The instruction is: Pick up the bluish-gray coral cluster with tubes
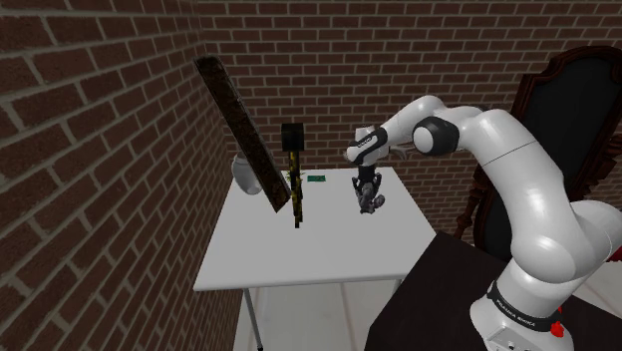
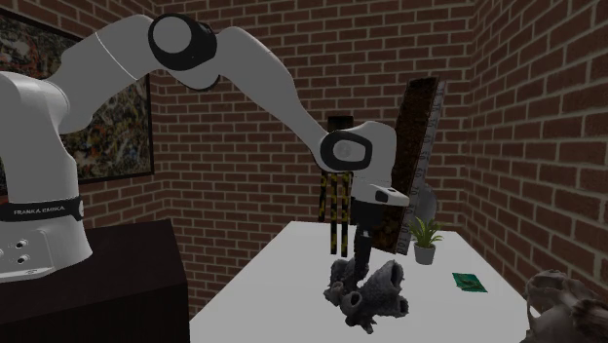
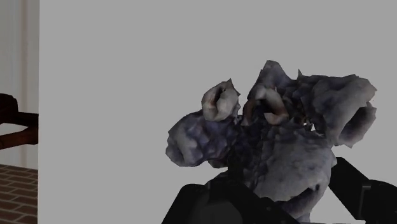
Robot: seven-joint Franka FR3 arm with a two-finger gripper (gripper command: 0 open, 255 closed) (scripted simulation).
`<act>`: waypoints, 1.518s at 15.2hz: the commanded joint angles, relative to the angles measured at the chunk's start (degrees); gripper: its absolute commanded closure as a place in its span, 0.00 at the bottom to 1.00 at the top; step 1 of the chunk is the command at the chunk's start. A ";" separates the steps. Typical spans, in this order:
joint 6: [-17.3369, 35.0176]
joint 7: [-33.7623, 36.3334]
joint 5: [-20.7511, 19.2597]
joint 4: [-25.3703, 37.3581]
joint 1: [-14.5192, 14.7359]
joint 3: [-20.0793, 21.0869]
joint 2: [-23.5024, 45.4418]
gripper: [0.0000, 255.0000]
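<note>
Squeezing the bluish-gray coral cluster (image 2: 370,292) between its two black fingers, the end effector (image 2: 357,265) points straight down. The coral is at the lower middle of the frame, right at the white counter (image 2: 273,292). I cannot tell if it touches the top or hangs just above.

It looks hard and bumpy like rock, so it will not squash. The little tubes (image 3: 219,102) with open mouths look thin and could chip. It seems lumpy and a bit heavy, so it might tip. The fat middle lump looks like the best place to hold.

The white arm (image 2: 263,78) reaches out from the upper left, bends, and drops down over the counter.
</note>
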 commanded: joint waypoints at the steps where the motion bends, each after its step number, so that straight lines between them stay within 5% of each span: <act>1: 0.06 -0.03 0.00 -0.04 -0.03 0.00 0.07 1.00; 23: -5.79 -0.19 -0.57 -2.59 0.59 -0.62 -8.34 1.00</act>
